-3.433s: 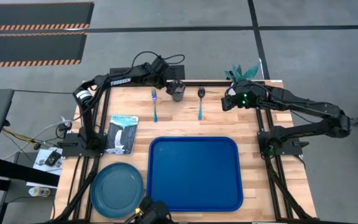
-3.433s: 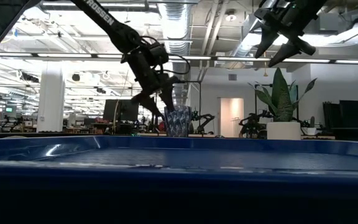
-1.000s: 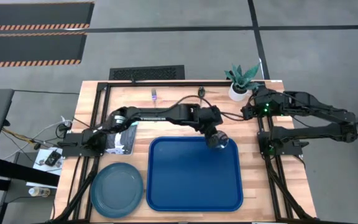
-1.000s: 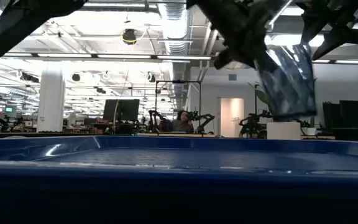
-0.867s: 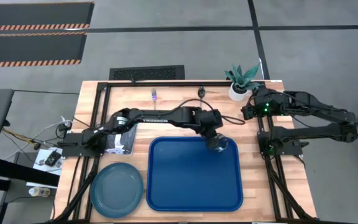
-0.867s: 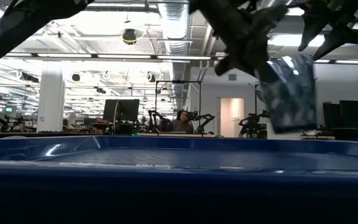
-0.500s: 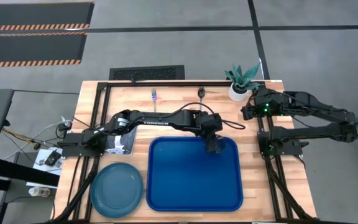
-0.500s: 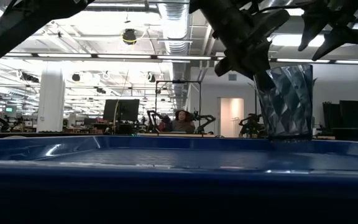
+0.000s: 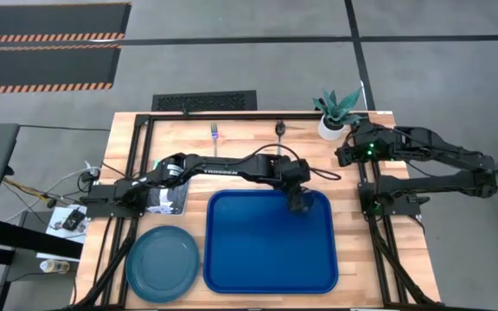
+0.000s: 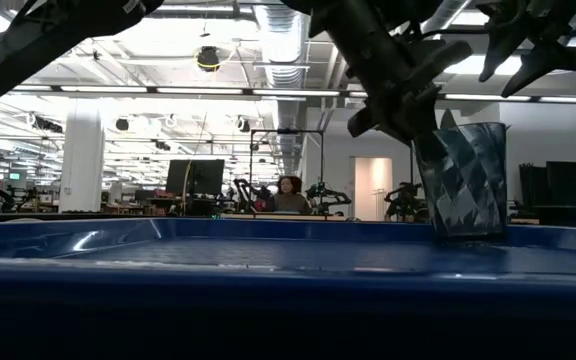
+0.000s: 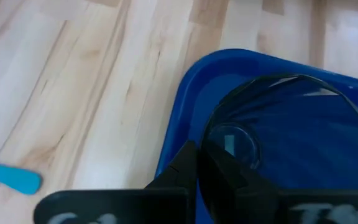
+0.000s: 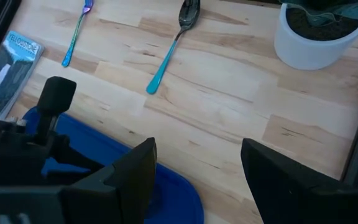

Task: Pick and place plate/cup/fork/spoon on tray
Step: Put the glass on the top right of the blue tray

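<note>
On the wooden table (image 9: pixel 232 147), the left gripper (image 9: pixel 296 197) grips the cup (image 10: pixel 460 180), set upright in the tray's (image 9: pixel 258 259) far right corner. The plate (image 9: pixel 162 263), fork (image 12: pixel 76 31) and spoon (image 12: pixel 173 46) remain outside; the right gripper (image 12: pixel 197 171) waits open.

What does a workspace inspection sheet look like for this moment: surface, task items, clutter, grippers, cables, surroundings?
Surface: wooden table, black frame rails.
Tray: centre front, holds only the cup.
Cup: upright in the tray's far right corner.
Plate: on the table, left of the tray.
Fork, spoon: far edge, untouched.
Clutter: potted plant; packaged item.
Left gripper: at the cup, shut on it.
Right gripper: open, waiting near the plant.
Cables: loose wires off the table's left edge.
Surroundings: person seated in the background.
</note>
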Controlling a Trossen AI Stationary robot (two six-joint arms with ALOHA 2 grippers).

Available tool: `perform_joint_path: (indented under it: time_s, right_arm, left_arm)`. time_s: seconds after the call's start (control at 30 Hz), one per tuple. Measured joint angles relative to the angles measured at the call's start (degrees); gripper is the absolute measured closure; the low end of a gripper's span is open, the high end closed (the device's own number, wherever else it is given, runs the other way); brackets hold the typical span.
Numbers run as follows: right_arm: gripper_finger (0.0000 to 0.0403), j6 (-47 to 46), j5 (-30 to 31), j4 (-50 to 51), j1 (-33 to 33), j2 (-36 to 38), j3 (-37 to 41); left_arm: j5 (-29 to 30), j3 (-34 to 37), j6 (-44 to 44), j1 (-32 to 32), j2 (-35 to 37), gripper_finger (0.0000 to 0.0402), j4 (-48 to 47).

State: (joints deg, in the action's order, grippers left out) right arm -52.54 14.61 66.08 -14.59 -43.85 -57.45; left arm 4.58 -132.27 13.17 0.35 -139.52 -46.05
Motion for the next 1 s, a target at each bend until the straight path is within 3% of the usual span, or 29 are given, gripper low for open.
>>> perform_joint_path:
  time_s: [0.2, 0.57, 0.73, 0.87, 1.0]
  right_arm:
    - [0.0143, 0.0, 0.0, -0.1, 0.0, 0.0, 0.0]
    - [0.0143, 0.0, 0.0, -0.1, 0.0, 0.0, 0.0]
    - [0.0143, 0.1, 0.4, -0.2, 0.0, 0.0, 0.0]
    - [0.0143, 0.1, 0.4, -0.2, 0.0, 0.0, 0.0]
    - [0.0143, 0.1, 0.4, -0.1, 0.0, 0.0, 0.0]
  left_arm:
    - [-0.4, -1.1, -0.6, 0.4, 0.0, 0.0384, 0.3]
    - [-5.8, -1.2, -0.5, -0.7, 0.2, 0.0237, 4.8]
    - [-5.5, -1.2, 0.0, 0.0, 4.0, 0.0194, 3.2]
    - [-6.6, -1.3, -0.6, 0.6, 8.6, 0.0187, -1.6]
    - [-3.9, -1.2, -5.6, 0.1, 14.0, 0.0230, -11.7]
